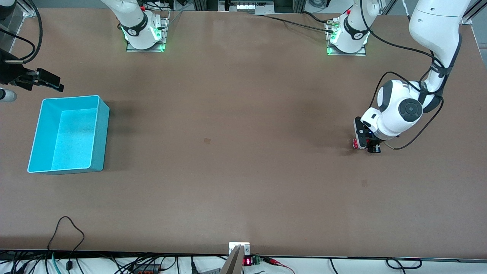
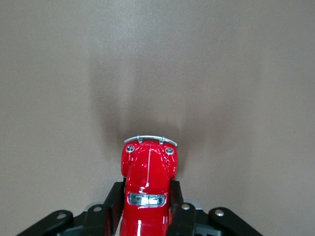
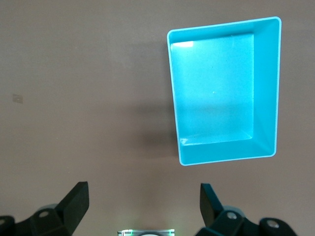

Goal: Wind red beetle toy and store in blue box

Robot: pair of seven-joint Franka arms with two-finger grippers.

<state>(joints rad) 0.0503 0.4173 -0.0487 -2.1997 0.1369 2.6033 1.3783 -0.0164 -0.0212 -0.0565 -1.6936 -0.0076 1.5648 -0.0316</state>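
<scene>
Two tools work over one brown surface (image 1: 243,152). Left tool (image 1: 367,146), low at the left arm's end of the surface, pinches the beetle (image 2: 147,189) by its flanks between dark fingers (image 2: 113,206); its silvery bumper (image 2: 150,140) points away from the wrist. Right tool (image 3: 142,204), fingers spread wide, waits in the air beside the box (image 1: 68,133), which stands open and upright at the right arm's end, well apart from the beetle.

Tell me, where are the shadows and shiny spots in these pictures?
Left wrist view: the red beetle toy gleams, its soft shadow smeared on the table. Front view: a dark shadow lies beside the blue box. Right wrist view: glare whitens one inside corner.
</scene>
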